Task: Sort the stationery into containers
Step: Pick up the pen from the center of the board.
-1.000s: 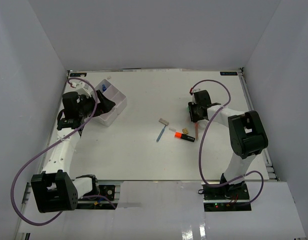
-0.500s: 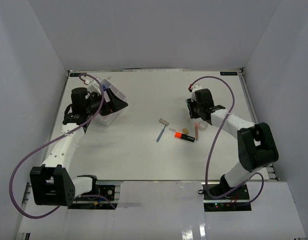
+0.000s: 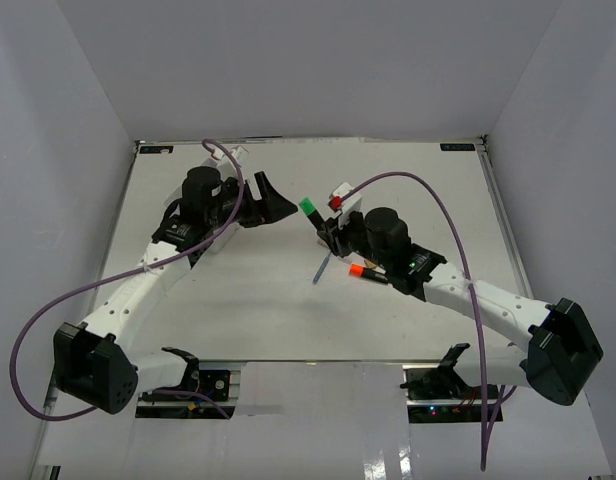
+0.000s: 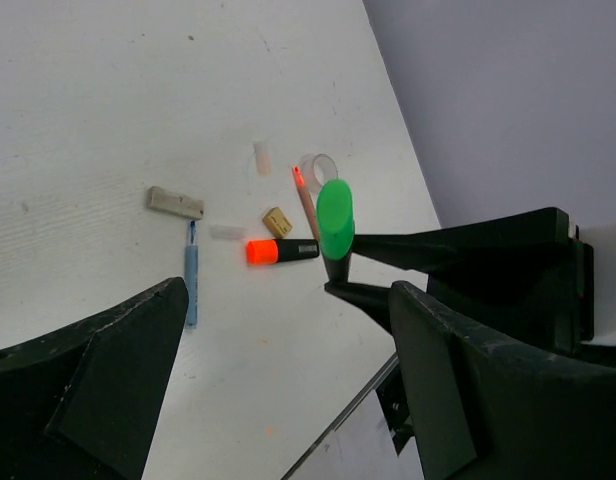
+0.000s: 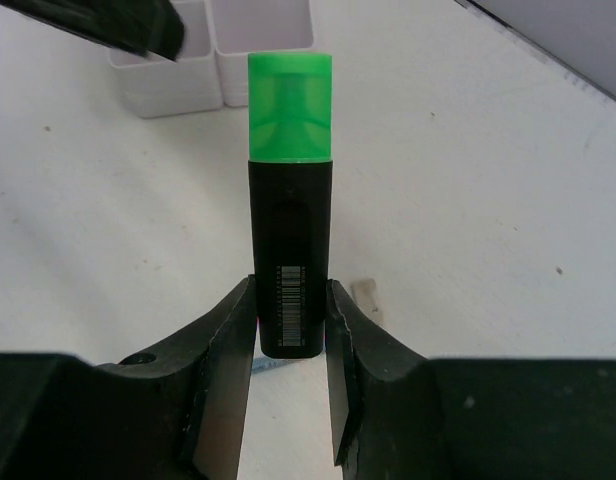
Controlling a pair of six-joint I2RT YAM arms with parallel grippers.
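My right fingers (image 5: 223,345) pinch the green highlighter (image 5: 290,200); my left fingers (image 4: 113,370) stand spread wide, partly hiding the tray (image 5: 178,85).

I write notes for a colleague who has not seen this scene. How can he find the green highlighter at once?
Over the middle of the white table, find the right gripper. It clamps the green highlighter by its black body, cap pointing away; the orange highlighter lies on the table.
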